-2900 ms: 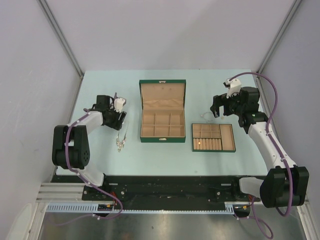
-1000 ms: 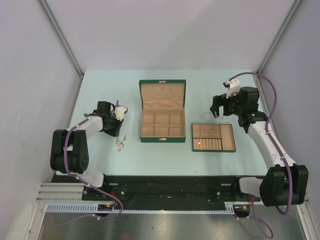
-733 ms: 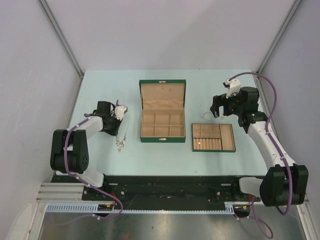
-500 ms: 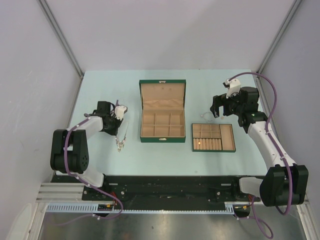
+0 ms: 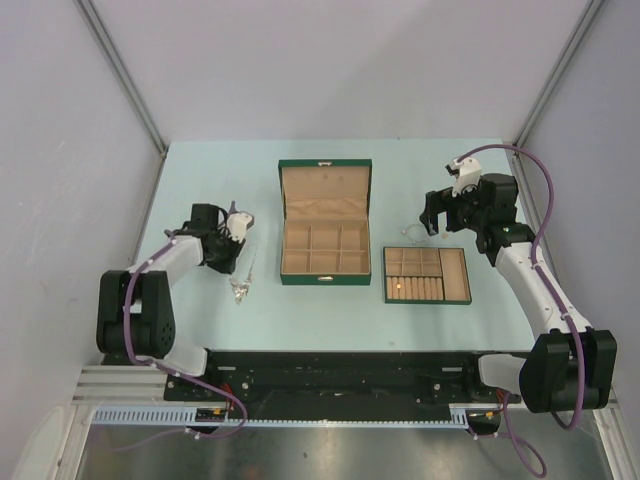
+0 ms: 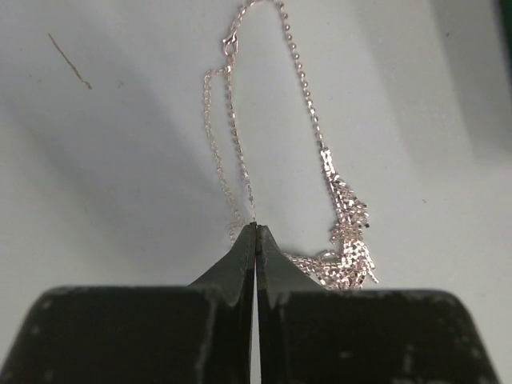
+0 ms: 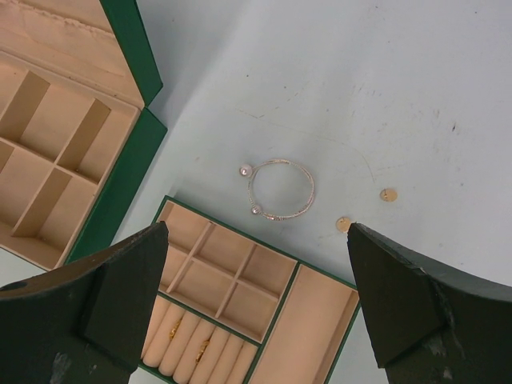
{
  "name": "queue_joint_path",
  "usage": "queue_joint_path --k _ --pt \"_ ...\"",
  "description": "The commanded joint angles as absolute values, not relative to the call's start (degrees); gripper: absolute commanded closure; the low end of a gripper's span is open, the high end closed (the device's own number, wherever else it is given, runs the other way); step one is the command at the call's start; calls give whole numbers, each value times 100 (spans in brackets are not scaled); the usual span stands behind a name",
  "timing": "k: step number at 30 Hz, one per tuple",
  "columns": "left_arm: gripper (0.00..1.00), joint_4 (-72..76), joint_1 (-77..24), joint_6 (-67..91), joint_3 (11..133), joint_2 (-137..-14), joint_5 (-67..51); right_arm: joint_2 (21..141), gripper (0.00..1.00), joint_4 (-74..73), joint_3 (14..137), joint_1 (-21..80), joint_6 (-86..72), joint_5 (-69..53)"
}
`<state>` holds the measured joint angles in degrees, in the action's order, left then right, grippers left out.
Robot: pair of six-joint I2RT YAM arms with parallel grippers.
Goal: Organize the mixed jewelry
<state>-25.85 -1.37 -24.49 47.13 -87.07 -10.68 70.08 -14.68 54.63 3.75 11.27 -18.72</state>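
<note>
The chain necklace [image 6: 308, 120] lies on the pale table, its beaded cluster [image 6: 348, 248] close to my left gripper [image 6: 256, 226]. The jaws are shut, and one fine strand runs straight into their tip. From above, the necklace [image 5: 240, 285] lies left of the box, under the left gripper [image 5: 236, 262]. A thin silvery bangle [image 7: 280, 190] with two pearl ends lies beyond the tray, and the top view shows this bangle [image 5: 410, 235] too. My right gripper [image 7: 256, 280] hangs open above it, holding nothing. Two small gold discs [image 7: 388, 194] [image 7: 342, 223] lie beside the bangle.
The open green box [image 5: 282, 225] with tan compartments stands mid-table; its corner [image 7: 120, 188] shows in the right wrist view. The flat green tray [image 5: 427, 301] lies to its right, with gold rings [image 7: 178, 326] in its rolls. Grey walls enclose the table.
My left jaws have closed onto the chain strand, and the left arm's elbow has swung a little leftward. The right arm and the bangle have not moved.
</note>
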Motion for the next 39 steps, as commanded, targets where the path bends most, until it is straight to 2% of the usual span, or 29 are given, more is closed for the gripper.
queue_joint_path --k 1,10,23,28,34,37,39 --pt "100 -2681 -123 -2514 4781 -8201 -1529 7022 0 -1345 5660 396 1169 -1942" --pt "100 -2795 -123 -2549 4939 -7744 -1986 7058 0 -1354 5669 545 1178 -2021" --pt "100 -3111 -123 -2874 4975 -6786 -3023 6970 0 -1371 5669 1318 1169 -2522" --pt "100 -3217 -132 -2883 5036 -6373 -3120 7163 0 -1590 5879 1731 1336 -2409" --pt "99 -3085 -141 -2944 4940 -6634 -2813 7444 0 -1626 5959 1969 1345 -2241" --pt "88 -2998 -167 -2979 4896 -6934 -2647 7497 0 -1661 5959 1978 1362 -2241" --pt "76 -2936 -193 -3058 4861 -7153 -2523 7506 0 -1687 5959 1977 1380 -2232"
